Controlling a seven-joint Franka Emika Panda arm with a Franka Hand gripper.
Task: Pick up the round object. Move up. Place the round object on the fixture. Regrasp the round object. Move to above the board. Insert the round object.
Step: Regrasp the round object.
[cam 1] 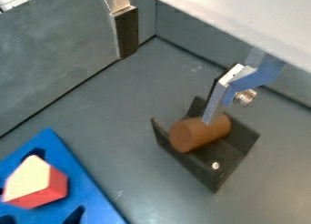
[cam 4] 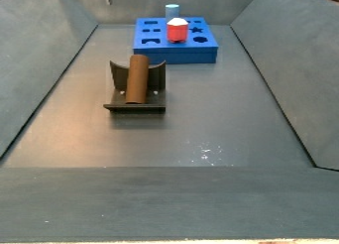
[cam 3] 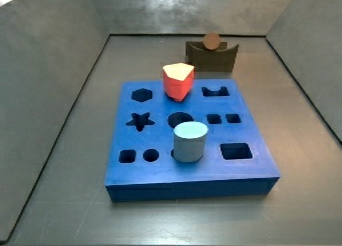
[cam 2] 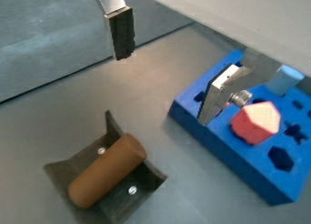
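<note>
Both wrist views show the gripper (cam 1: 170, 59) released and empty above the round object (cam 1: 199, 133), which lies in the fixture (cam 1: 231, 155). One side view places it at twelve o'clock from the board (cam 3: 201, 175), so regrasping seems next: descend and close on it

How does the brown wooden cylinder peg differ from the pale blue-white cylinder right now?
The brown wooden cylinder peg lies on its side in the dark notched fixture; the pale blue-white cylinder stands upright on the blue board. The brown peg looks about as thick as the pale cylinder. Both are round with flat ends. The gripper hangs open above the fixture, holding neither.
</note>
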